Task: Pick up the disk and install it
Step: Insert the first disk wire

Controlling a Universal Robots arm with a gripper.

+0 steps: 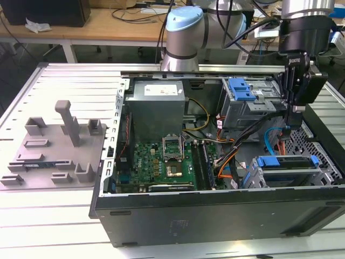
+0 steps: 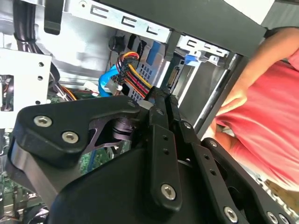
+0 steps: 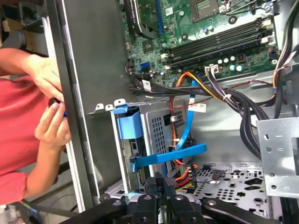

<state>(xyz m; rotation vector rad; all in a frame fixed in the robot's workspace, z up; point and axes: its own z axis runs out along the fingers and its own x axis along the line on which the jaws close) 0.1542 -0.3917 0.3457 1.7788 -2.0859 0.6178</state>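
Observation:
The disk [image 1: 285, 163] sits in the lower grey drive cage at the exterior view's right front of the open computer case. It is a flat grey slab with a bright blue carrier bracket [image 1: 268, 161] along its edge. In the first wrist view the blue bracket [image 3: 129, 126] and a blue strip [image 3: 168, 157] show at the cage mouth. My gripper [image 1: 291, 120] hangs above the case floor just behind this cage, apart from the disk. Its black fingers are closed on something thin in both wrist views [image 3: 161, 181] [image 2: 161, 98].
An upper drive cage with a fixed blue tab [image 1: 241, 89] stands behind the gripper. Cable bundles [image 3: 243, 107] and the motherboard [image 1: 161, 162] fill the case. A person in a red shirt holds a small object beside the case wall with both hands [image 3: 51, 109]. A grey fixture plate [image 1: 54, 151] lies on the table.

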